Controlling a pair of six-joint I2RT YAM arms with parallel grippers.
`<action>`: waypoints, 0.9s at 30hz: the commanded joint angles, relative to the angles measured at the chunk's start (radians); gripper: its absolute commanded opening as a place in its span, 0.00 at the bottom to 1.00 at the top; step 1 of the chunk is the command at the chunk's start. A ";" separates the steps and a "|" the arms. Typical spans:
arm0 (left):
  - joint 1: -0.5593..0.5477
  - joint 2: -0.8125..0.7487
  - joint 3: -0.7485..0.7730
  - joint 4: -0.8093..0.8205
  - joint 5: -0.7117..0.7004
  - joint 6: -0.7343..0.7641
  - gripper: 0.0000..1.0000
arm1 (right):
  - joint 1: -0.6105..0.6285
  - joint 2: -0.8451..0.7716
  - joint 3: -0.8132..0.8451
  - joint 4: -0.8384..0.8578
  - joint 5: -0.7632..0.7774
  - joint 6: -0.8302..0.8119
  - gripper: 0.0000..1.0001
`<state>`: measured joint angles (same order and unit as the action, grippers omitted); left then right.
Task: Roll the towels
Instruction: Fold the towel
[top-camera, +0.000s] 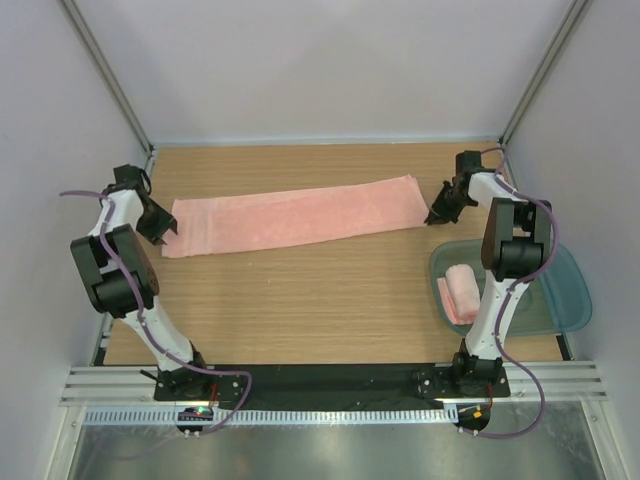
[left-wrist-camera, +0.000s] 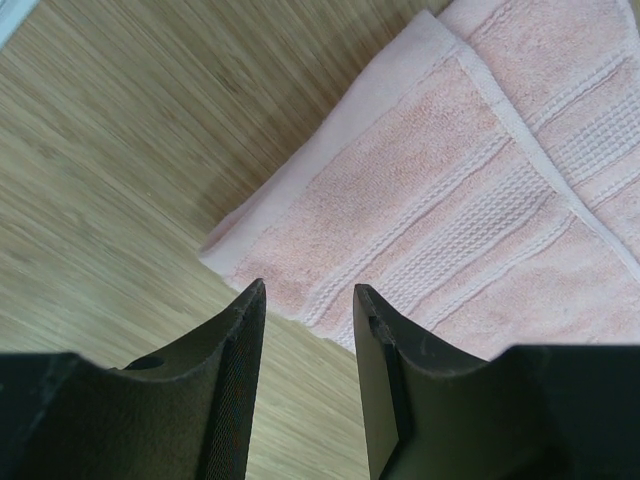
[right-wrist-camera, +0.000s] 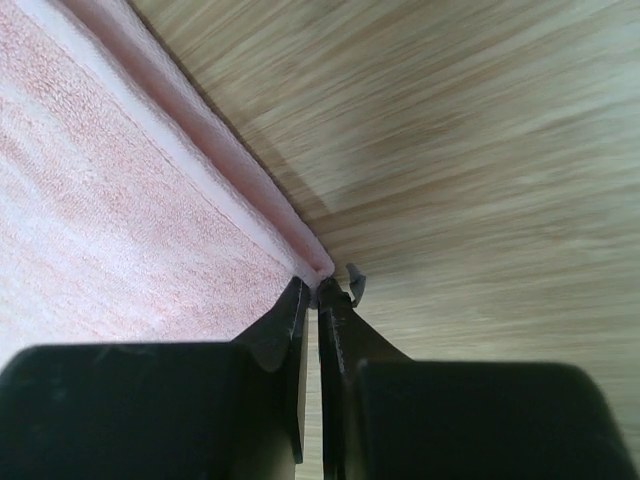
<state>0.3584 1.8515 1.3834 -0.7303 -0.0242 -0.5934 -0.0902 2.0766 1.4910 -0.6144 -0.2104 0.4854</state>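
My wooden table (top-camera: 300, 300) is carrying two things directly. The long towel (top-camera: 290, 217) is lying flat on it, stretching across the far half from about 9 o'clock to about 1 o'clock, with its 9 o'clock end sitting slightly nearer to me. The translucent tray (top-camera: 570, 290) is resting at about 4 o'clock, just off that towel's right end, and it is holding the small towel (top-camera: 461, 292), rolled up.

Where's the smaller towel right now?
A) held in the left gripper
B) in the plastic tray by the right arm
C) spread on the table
B: the smaller towel lies bundled in the tray; the left gripper is open and empty.
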 joint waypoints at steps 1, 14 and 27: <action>-0.054 -0.080 -0.021 -0.001 -0.016 0.006 0.41 | -0.045 -0.062 0.073 -0.080 0.187 -0.040 0.01; -0.236 -0.333 -0.158 -0.040 0.192 0.036 0.47 | -0.028 -0.093 0.328 -0.205 0.105 -0.215 0.01; -0.237 -0.488 -0.322 0.037 0.032 0.027 0.51 | 0.461 -0.113 0.574 -0.228 0.019 -0.263 0.01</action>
<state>0.1181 1.4265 1.0611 -0.7406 0.0490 -0.5674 0.3428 2.0350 1.9965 -0.8394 -0.1276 0.2016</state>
